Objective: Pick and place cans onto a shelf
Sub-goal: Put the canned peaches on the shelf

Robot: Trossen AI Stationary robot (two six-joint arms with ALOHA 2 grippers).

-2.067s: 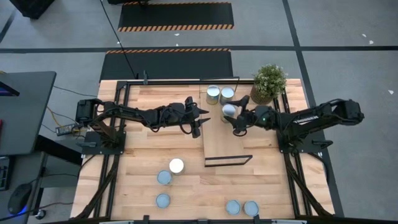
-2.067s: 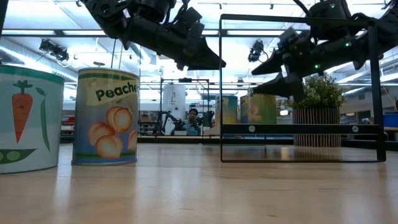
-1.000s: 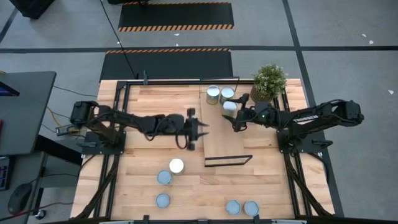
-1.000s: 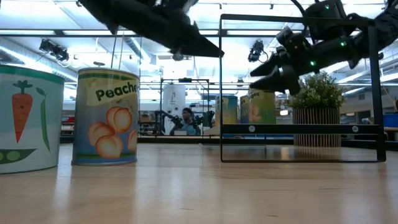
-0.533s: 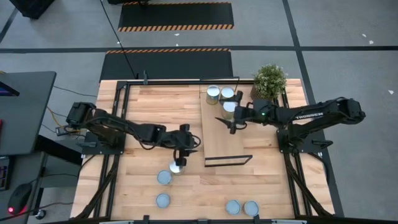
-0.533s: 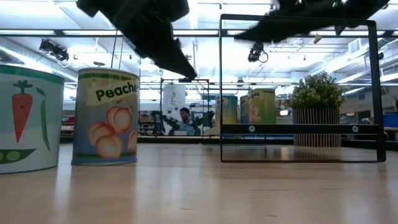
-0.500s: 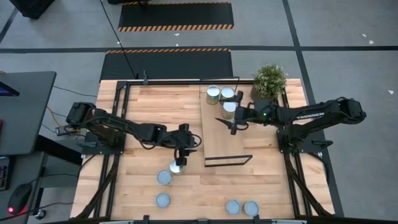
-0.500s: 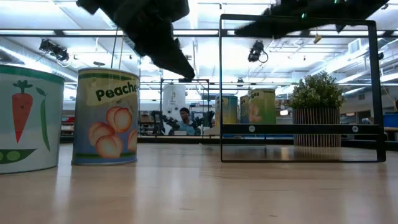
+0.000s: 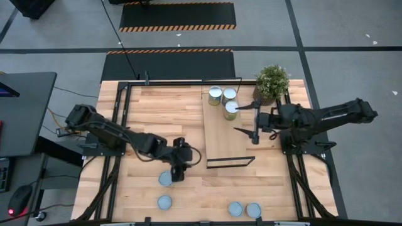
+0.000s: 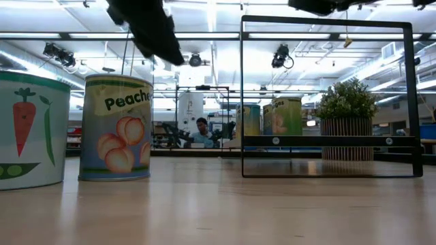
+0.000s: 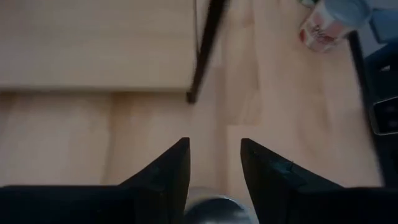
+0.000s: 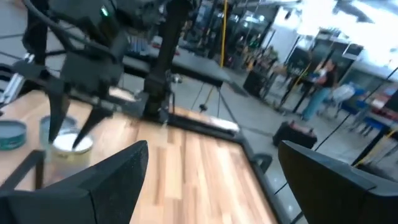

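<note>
The left gripper (image 9: pixel 178 170) hangs low over the front-left part of the table (image 9: pixel 157 113), its fingers (image 11: pixel 168 174) spread, with the rounded silver top of a white-topped can (image 11: pixel 214 210) showing between and just under the tips; whether the pads touch it cannot be told. Just beside this gripper, toward the table's front, stands a bluish-grey-topped can (image 9: pixel 165 179); another like it (image 9: pixel 164 202) sits farther front; two more cans (image 9: pixel 244 209) stand side by side well off to its right, by the front edge.

The right gripper (image 9: pixel 254 133) is raised over the right side of the shelf (image 9: pixel 220 135), fingers (image 12: pixel 112 180) wide apart and holding nothing. Behind it, at the shelf's far end, stand three cans (image 9: pixel 223 100) close together: two at the back, one with a pale top just in front of them. The shelf is a long light-wood board with a thin black wire frame (image 10: pixel 327 95); the potted plant (image 9: pixel 272 81) stands behind this gripper, off the shelf.

From table height, a nearby can (image 10: pixel 116 129) carries a peach label; a second (image 10: pixel 30 129) beside it shows a carrot and peas.
</note>
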